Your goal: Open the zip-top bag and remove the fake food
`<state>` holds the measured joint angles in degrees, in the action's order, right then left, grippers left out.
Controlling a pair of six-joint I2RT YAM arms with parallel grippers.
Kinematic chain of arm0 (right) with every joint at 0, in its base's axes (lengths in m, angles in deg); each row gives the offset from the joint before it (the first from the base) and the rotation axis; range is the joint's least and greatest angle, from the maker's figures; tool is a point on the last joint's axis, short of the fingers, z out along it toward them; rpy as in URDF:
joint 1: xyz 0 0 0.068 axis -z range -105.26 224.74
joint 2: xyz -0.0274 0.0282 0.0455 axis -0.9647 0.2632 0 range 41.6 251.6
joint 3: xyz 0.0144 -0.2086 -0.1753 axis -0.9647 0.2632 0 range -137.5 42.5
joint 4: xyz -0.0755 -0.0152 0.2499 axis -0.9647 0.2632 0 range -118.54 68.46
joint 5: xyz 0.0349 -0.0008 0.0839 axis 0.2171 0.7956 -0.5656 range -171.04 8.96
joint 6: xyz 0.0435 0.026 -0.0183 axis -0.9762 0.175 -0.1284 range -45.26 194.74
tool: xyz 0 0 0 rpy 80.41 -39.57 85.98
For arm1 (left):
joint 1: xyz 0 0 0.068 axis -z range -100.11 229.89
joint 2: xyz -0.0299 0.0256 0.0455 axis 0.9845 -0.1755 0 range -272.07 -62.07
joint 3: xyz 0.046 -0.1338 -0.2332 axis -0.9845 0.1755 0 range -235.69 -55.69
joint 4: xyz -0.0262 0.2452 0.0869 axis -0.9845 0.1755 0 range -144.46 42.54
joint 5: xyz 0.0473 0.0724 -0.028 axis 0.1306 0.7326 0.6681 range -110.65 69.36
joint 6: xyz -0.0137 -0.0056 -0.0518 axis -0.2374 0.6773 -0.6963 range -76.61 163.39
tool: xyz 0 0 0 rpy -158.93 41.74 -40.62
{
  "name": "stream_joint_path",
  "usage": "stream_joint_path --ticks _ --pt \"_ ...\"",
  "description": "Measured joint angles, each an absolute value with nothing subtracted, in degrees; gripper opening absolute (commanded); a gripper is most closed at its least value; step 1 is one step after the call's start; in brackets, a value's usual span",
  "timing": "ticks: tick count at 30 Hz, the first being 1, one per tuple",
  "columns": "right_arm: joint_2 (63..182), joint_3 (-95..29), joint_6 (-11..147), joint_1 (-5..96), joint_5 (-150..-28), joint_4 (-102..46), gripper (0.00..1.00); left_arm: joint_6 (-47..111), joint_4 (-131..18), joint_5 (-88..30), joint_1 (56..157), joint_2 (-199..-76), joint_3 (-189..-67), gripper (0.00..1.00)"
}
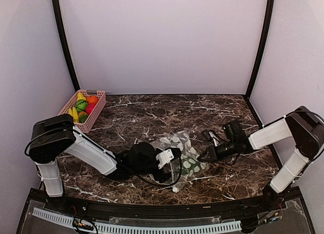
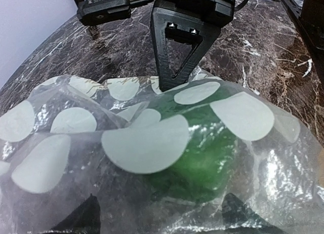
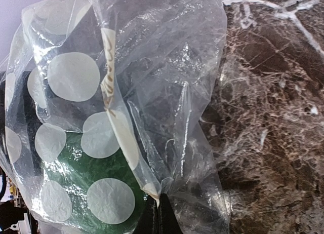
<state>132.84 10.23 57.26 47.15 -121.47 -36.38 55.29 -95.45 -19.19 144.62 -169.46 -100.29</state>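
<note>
My right gripper [image 1: 203, 157] pinches shut on the 3 o'clock edge of the floppy clear dotted plastic zip-top bag [image 1: 183, 152], which lies in the middle of the counter [image 1: 152, 112]. My left gripper [image 1: 171, 163] stands wide at its 9 o'clock. The film looks thin, light and slippery, so I judge the stiffer mouth rim is the best hold.

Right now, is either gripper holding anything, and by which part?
The right gripper pinches the zip-top bag by a fold of clear plastic at its right edge. The left gripper stands open astride the bag, not clamping it.

Lab booth: white walls [image 1: 162, 41], marble table [image 1: 152, 112]
</note>
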Motion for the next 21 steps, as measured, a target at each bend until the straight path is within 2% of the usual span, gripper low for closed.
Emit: stream_joint_path --ticks 7,11,15,21 --pt "134.6 10.2 55.4 44.0 -121.0 -38.5 0.00 55.7 -96.0 -23.3 144.8 -174.1 -102.6 0.95" --pt "135.1 10.2 54.1 42.8 -120.4 -39.8 0.00 55.9 -96.0 -25.7 145.2 -175.9 -104.8 0.96" --pt "135.7 10.2 52.7 41.7 -119.9 -41.4 0.00 55.8 -96.0 -26.8 145.7 -177.4 -106.0 0.90" --pt "136.2 10.2 51.6 41.2 -119.8 -42.8 0.00 55.3 -96.0 -27.3 145.7 -178.0 -106.0 0.72"
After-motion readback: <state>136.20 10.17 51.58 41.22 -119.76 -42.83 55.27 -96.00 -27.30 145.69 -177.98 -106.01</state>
